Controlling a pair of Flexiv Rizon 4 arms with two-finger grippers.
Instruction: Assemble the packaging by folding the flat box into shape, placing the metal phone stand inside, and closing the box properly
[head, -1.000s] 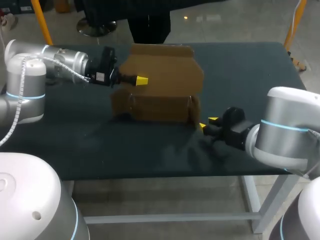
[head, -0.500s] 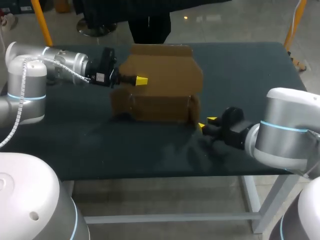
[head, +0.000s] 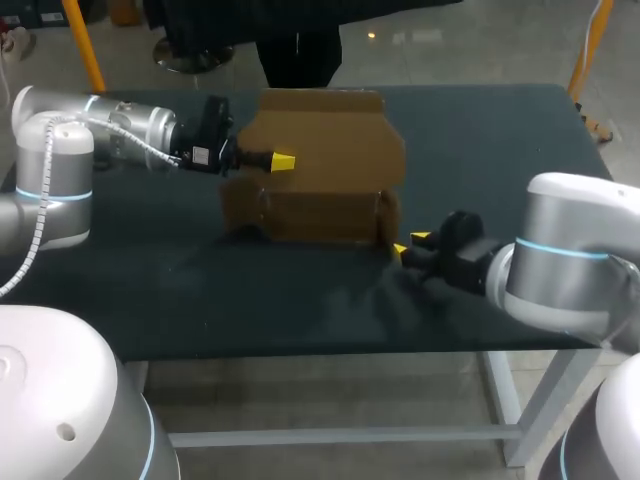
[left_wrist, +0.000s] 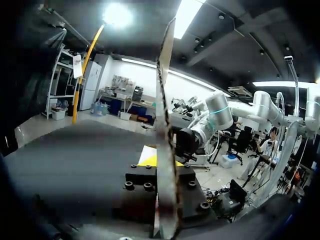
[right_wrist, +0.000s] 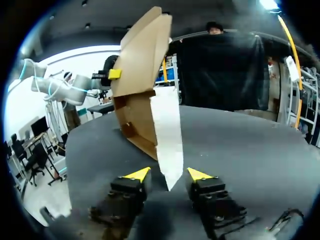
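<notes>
— Dark table (head: 480, 140) under us, same as ever. What has shifted on it?

— Only our right arm. Our right gripper (head: 411, 243) has crept a little toward the box (head: 320, 170) and sits low over the table by its near right corner. Our left gripper (head: 283, 160) has not budged, and neither has the box, which stands mid-table toward the far side.

— Fingers?

— The left ones are clamped on the tall upper panel (left_wrist: 166, 165), one on each side of the cardboard, holding it upright. The right ones are spread. The tip of the pale side flap (right_wrist: 167, 135) hangs between them, and as far as we can see neither finger touches it.

— What does that mean for the job?

— We judge the box is only half shaped, and the right is lining up on that flap to fold it. We see no phone stand, so packing and closing lie ahead.

— Room to work?

— We have plenty of bare table to our right and in front of the box. The far edge is near behind it, so we'd not push that way. Our left arm reaches in at the box's left side, so the right should stay on its own side.
</notes>
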